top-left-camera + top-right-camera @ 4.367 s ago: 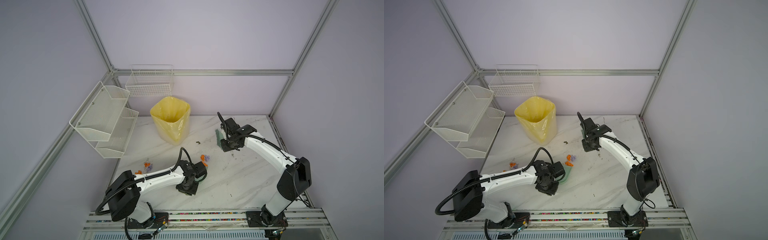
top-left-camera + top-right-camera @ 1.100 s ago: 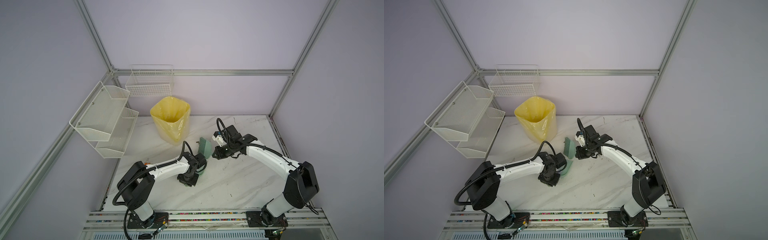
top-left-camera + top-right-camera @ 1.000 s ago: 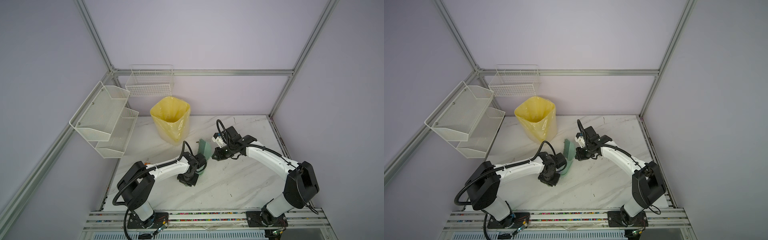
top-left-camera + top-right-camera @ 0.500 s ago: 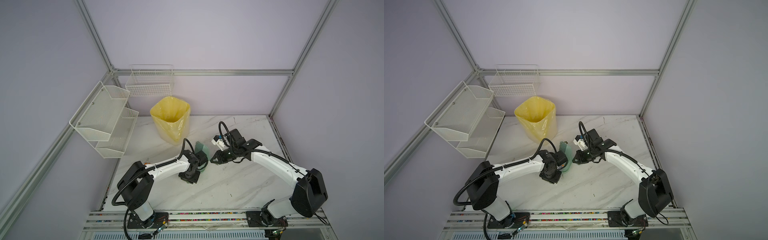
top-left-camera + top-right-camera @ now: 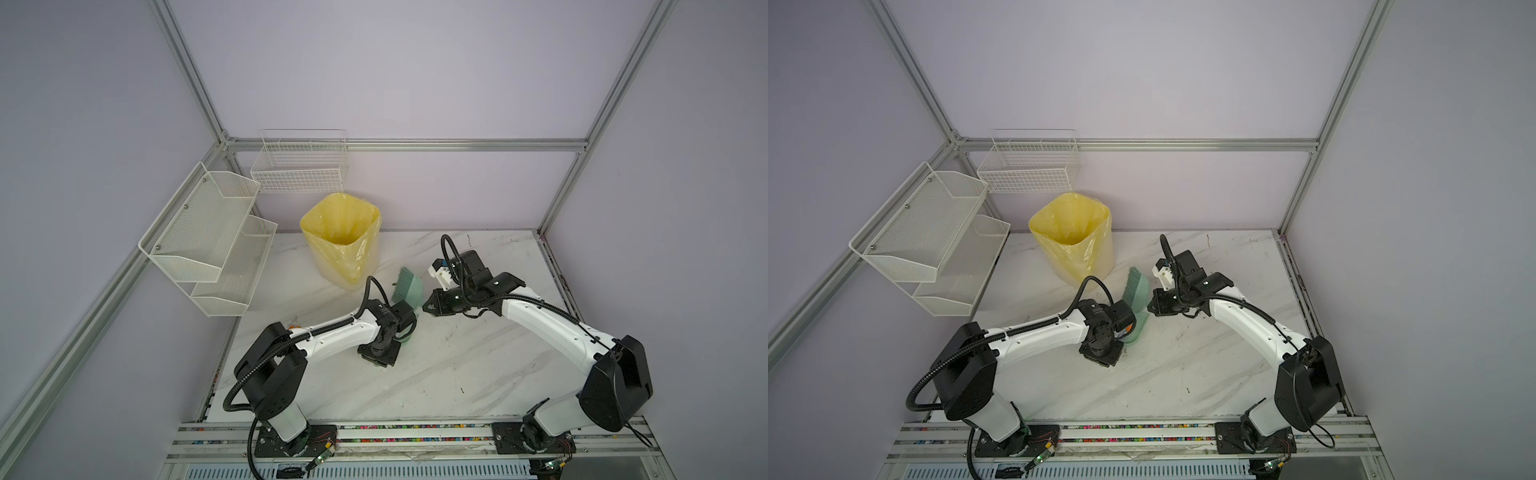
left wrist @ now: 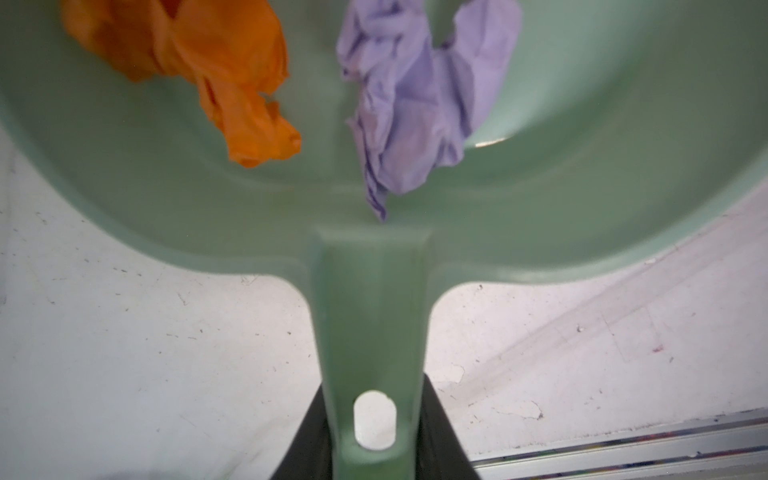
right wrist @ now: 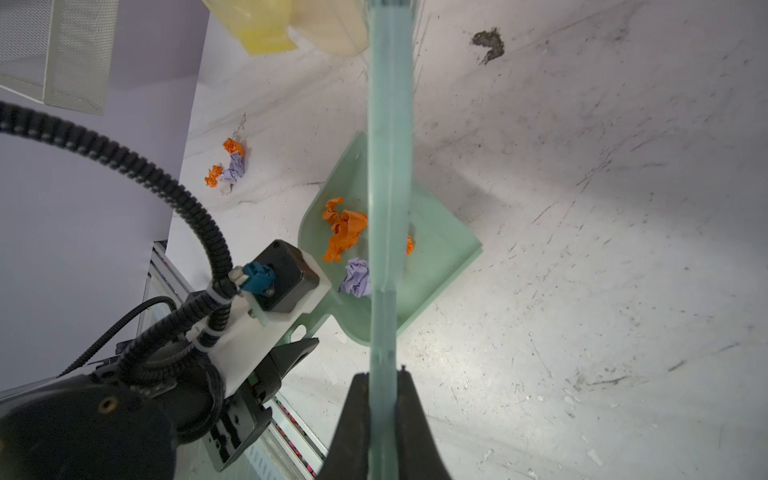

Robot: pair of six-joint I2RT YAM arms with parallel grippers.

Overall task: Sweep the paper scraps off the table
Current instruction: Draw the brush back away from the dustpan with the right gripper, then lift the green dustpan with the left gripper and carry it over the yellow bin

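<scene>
My left gripper (image 6: 374,436) is clamped narrow on the handle of a pale green dustpan (image 6: 582,199), one dark finger on each side of the handle by its hanging hole. Just ahead of this gripper, in the pan's bowl, lie some of the paper scraps (image 6: 415,104). A lilac wad (image 6: 399,158) sits close to the handle root, and an orange wad (image 6: 216,62) lies beside it without touching it. In the right wrist view another bit of orange shows in the pan, half hidden behind the brush handle.

My right gripper (image 7: 382,399) is pinched almost closed on the thin handle of a pale green brush (image 7: 390,166). The handle runs straight out from my fingertips and over the pan. In a top view the brush (image 5: 405,286) shows its bristled head raised off the table (image 5: 457,374), between my two grippers and the yellow-lined bin (image 5: 340,241). The two grippers are near each other and not touching.

Past the pan from my right gripper, a small cluster (image 7: 227,166) of orange and lilac wads lies loose on the marble by the table's edge. I cannot tell whether the pan's lip touches the table
</scene>
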